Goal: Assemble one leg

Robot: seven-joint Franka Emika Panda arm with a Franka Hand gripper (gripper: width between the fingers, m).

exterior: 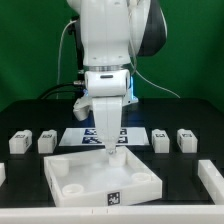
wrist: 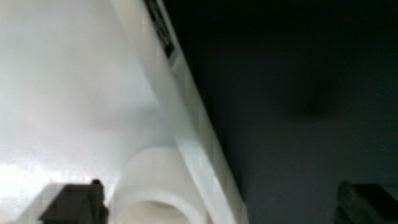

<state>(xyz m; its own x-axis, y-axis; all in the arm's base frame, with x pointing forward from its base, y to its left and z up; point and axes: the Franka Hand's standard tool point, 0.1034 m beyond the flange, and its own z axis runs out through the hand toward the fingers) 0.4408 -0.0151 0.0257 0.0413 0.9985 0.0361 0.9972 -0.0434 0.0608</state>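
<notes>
Four legs lie on the black table, small white posts with marker tags: two at the exterior view's left (exterior: 18,143) (exterior: 47,141) and two at its right (exterior: 160,138) (exterior: 185,139). The wide white tray-like piece (exterior: 75,180) lies in front. My gripper (exterior: 110,144) points straight down at the tray's back rim. In the wrist view my gripper (wrist: 221,205) is wide open, its dark fingertips (wrist: 71,205) far apart. The tray's wall (wrist: 187,120) and a round socket (wrist: 157,195) lie between them. I hold nothing, and no leg shows in the wrist view.
The marker board (exterior: 82,135) lies flat behind the tray, partly hidden by my gripper. White pieces sit at the far left edge (exterior: 3,172) and the far right edge (exterior: 210,176). A green wall stands behind the table.
</notes>
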